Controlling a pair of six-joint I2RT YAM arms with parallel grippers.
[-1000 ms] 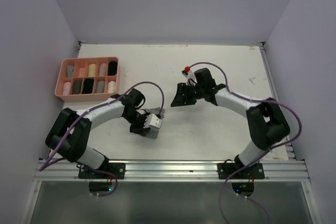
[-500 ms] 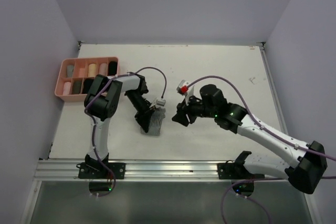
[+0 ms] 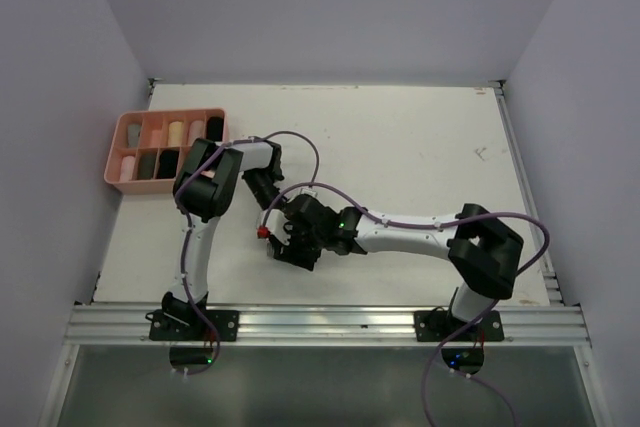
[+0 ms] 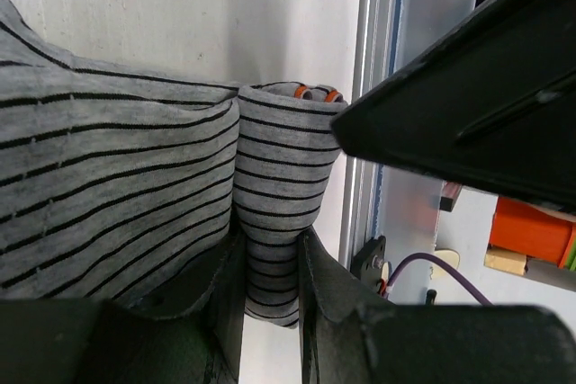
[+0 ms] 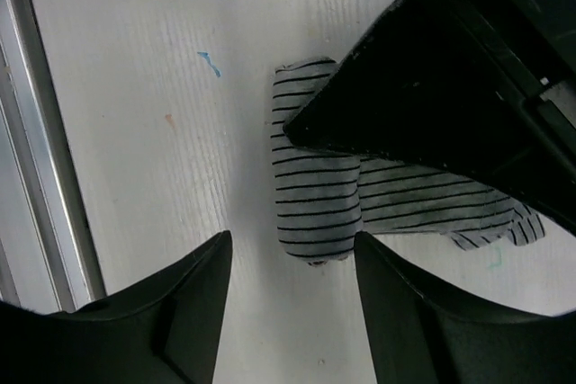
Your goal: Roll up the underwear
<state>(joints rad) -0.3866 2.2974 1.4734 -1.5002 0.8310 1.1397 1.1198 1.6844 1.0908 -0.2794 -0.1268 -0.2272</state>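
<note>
The underwear (image 5: 310, 191) is grey with thin black stripes. One edge is rolled into a tube and the rest (image 5: 432, 204) lies flat on the white table. In the left wrist view my left gripper (image 4: 270, 281) is shut on the near end of the rolled tube (image 4: 274, 177), a finger on each side. My right gripper (image 5: 288, 312) hovers open just short of the tube's other end, touching nothing. From the top view the right gripper (image 3: 290, 245) covers the garment, and the left arm's wrist (image 3: 265, 185) reaches in from behind it.
A pink compartment tray (image 3: 112, 162) holding several rolled garments stands at the left edge of the table. The aluminium rail (image 3: 320, 322) runs along the near edge, close to the garment. The right arm's elbow (image 3: 487, 247) is on the right.
The right arm swung left from the table's middle and now hangs over the garment. The left arm lowered its elbow, keeping its grip on the roll.
</note>
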